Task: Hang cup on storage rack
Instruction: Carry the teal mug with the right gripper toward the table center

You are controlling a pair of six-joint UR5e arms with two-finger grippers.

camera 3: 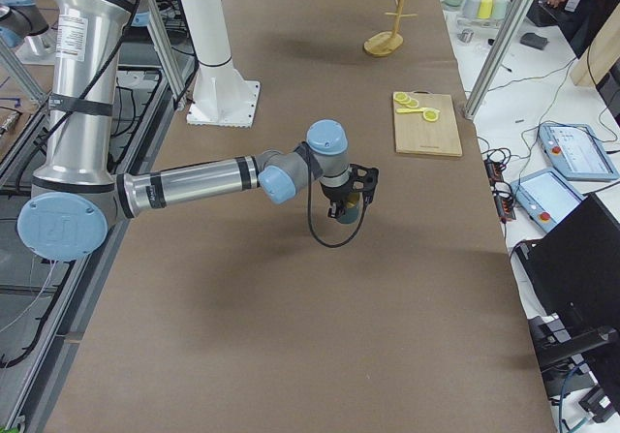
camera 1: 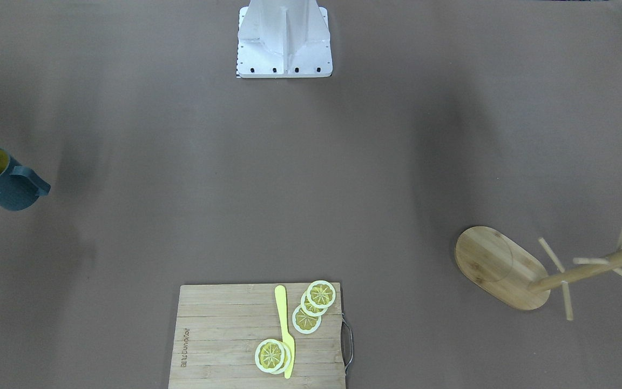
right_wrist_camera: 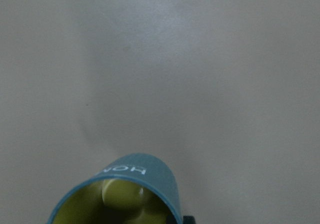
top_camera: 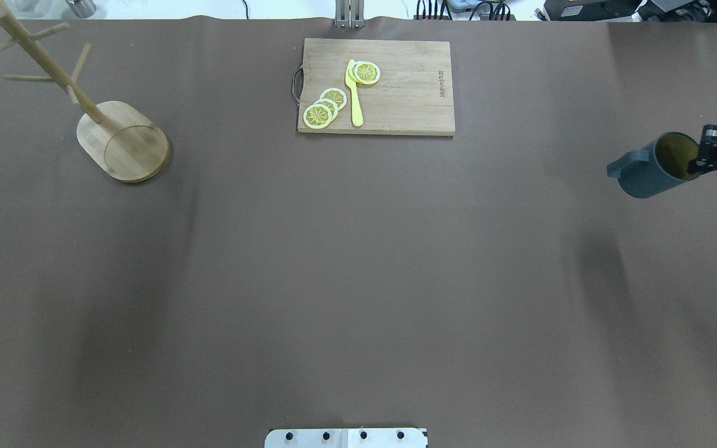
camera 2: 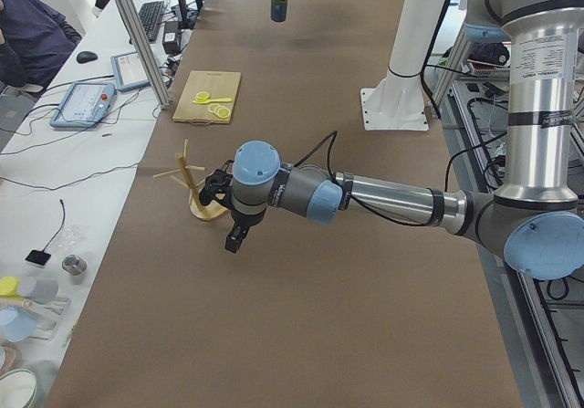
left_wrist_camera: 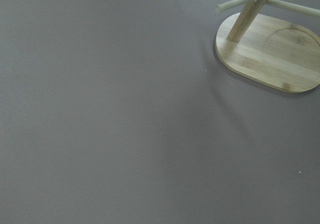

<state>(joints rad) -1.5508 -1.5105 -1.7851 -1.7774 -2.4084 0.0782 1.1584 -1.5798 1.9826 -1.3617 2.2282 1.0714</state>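
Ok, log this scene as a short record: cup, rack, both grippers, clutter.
cup: teal HOME mug, tilted, gripped at its rim, handle toward the robot's left
rack: bamboo mug tree, upright at the table's far left, pegs all empty
right gripper: shut on the mug, one finger inside
left gripper: near the mug tree; open or shut unclear
clutter: cutting board with lemon slices and yellow knife
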